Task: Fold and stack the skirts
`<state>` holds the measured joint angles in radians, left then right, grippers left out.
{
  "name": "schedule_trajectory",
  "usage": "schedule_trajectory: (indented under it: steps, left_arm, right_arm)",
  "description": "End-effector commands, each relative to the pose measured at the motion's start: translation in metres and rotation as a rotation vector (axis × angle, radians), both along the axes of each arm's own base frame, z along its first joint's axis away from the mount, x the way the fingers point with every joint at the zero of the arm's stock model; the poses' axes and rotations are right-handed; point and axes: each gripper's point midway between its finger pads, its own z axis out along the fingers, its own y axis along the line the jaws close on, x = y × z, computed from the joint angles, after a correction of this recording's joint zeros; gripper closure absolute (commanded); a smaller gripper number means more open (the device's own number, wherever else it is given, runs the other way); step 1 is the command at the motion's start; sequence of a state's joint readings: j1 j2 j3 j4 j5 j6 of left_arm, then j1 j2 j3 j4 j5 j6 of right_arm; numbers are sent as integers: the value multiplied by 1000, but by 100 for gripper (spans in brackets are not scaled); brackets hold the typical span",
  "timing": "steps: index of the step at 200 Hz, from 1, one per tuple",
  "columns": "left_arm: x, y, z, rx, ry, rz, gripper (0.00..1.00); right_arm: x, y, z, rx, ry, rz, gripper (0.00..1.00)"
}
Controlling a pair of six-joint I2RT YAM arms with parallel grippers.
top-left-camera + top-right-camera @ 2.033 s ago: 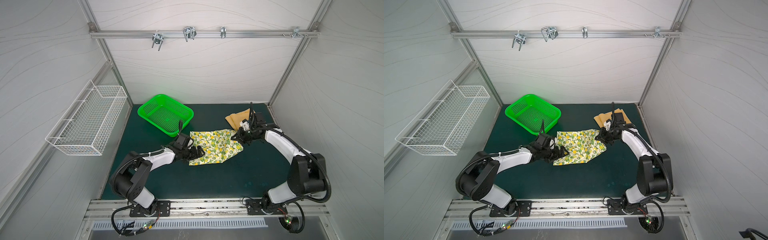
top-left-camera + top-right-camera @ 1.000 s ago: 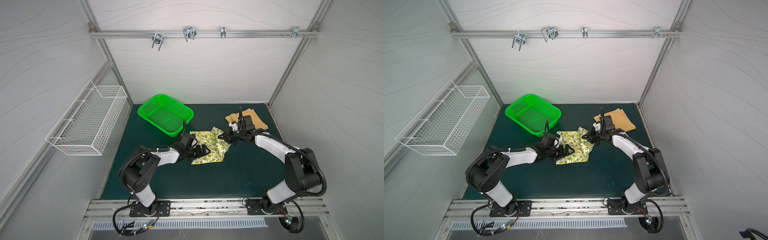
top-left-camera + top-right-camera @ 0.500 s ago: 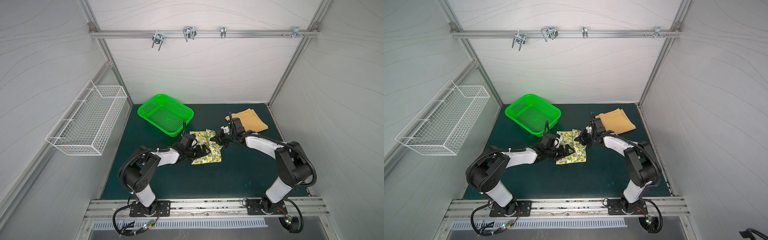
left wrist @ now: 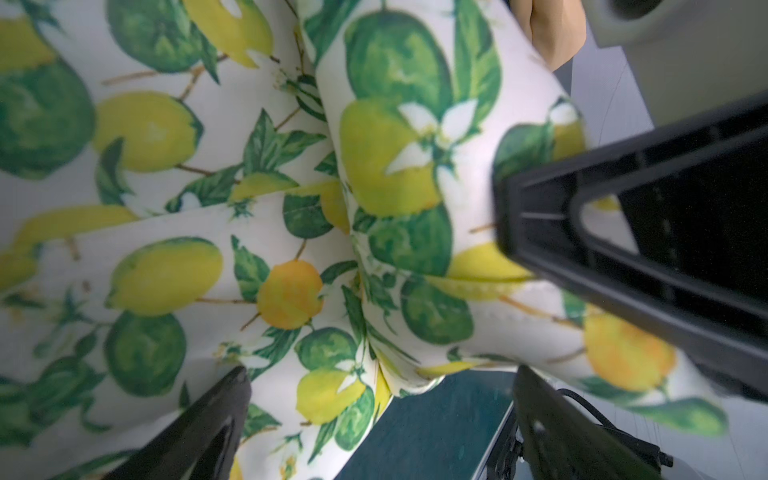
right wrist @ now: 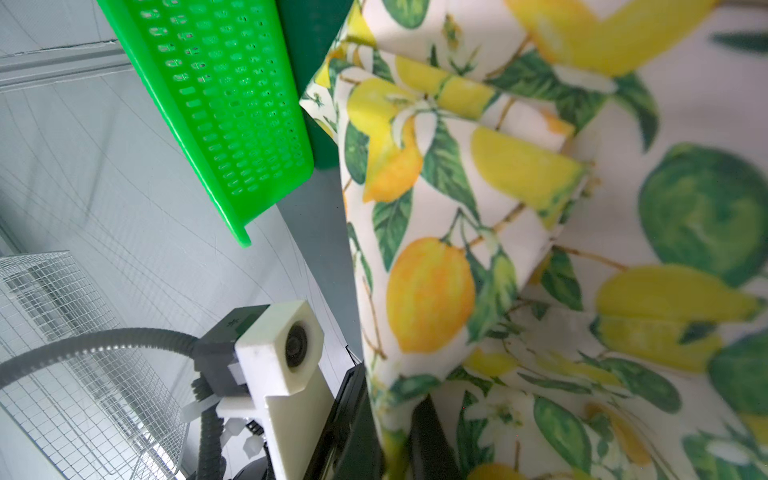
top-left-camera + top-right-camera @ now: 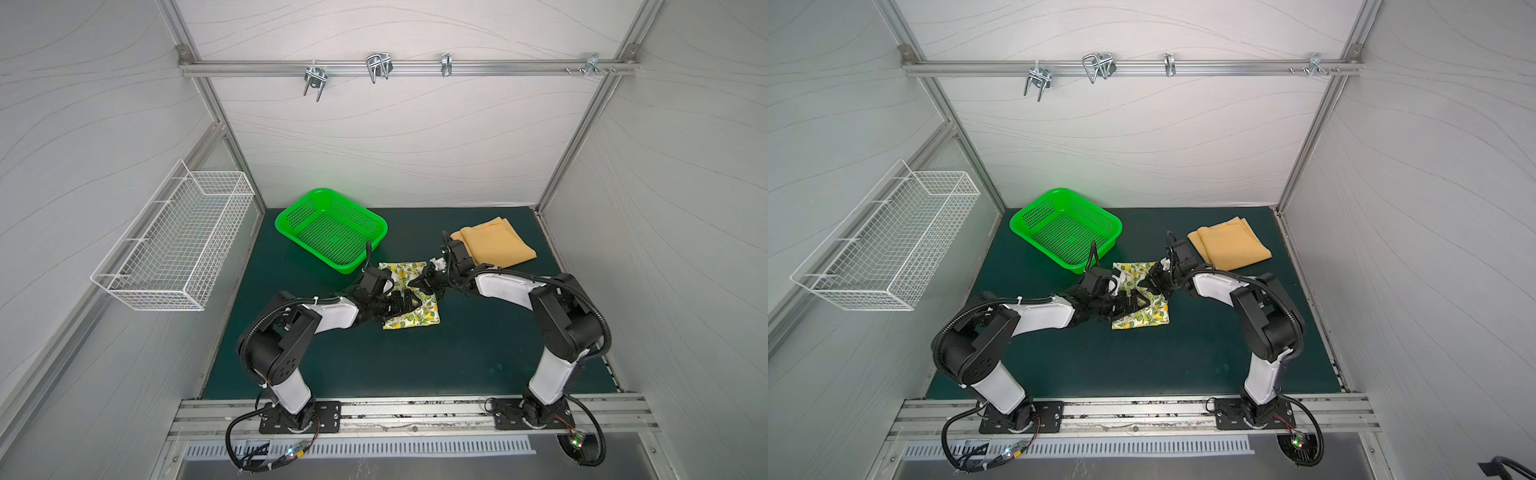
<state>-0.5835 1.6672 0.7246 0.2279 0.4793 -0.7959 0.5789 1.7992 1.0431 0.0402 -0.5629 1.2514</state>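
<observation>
The lemon-print skirt (image 6: pixel 415 321) (image 6: pixel 1144 319) lies partly folded mid-mat in both top views. My right gripper (image 6: pixel 419 283) (image 6: pixel 1148 286) has reached across and is shut on a raised fold of that cloth; in the right wrist view the printed fabric (image 5: pixel 432 291) runs down between the pinched fingers of this gripper (image 5: pixel 392 436). My left gripper (image 6: pixel 405 306) (image 4: pixel 380 386) rests low over the skirt's left part (image 4: pixel 270 208), open, with its jaws wide apart and gripping nothing. The mustard-orange skirt (image 6: pixel 494 246) (image 6: pixel 1229 244) lies folded at the back right, apart from both grippers.
A green perforated basket (image 6: pixel 332 228) (image 5: pixel 232 104) stands at the back left, close to the lemon skirt's far edge. A white wire basket (image 6: pixel 174 241) hangs on the left wall. Metal hooks (image 6: pixel 376 66) hang from the rail above. Dark green mat (image 6: pixel 415 361) stretches toward the front.
My right gripper has carried the lemon skirt's right edge leftward over the cloth, so the skirt now looks narrower and doubled. My left gripper has stayed open on the left part.
</observation>
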Motion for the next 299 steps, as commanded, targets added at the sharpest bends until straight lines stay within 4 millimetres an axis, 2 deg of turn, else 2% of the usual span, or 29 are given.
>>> schedule_trajectory:
  steps: [1,61,108,112,115,118,153,191,213,239,272,299]
  left_arm:
    - [-11,1,-10,12,39,-19,1]
    - [-14,3,-12,20,43,-22,1]
    - [-16,6,-9,29,36,-21,1]
    - [-16,6,-8,30,35,-22,1]
    - [-16,6,-7,31,32,-22,1]
    - [-16,6,-7,33,31,-23,1]
    - [-17,12,1,55,15,-22,1]
    - [-19,23,13,76,0,-16,1]
    - [-18,33,29,82,-22,0,1]
    - [-17,42,57,102,-71,7,1]
    - [-17,46,92,104,-124,13,1]
    - [-13,45,108,94,-145,20,1]
  right_arm:
    - [5,10,-3,37,14,-18,93]
    - [8,15,-26,65,51,-37,64]
    - [7,15,-29,53,45,-18,37]
    - [7,16,-28,56,44,-15,24]
    - [9,16,-28,59,42,-16,5]
    - [9,18,-26,64,39,-13,1]
    - [19,28,-11,115,14,-16,1]
    - [30,37,21,141,-46,0,1]
    - [33,39,40,135,-90,21,1]
    - [38,35,58,97,-147,54,1]
    - [46,24,50,53,-165,90,1]
    - [56,12,34,14,-162,105,1]
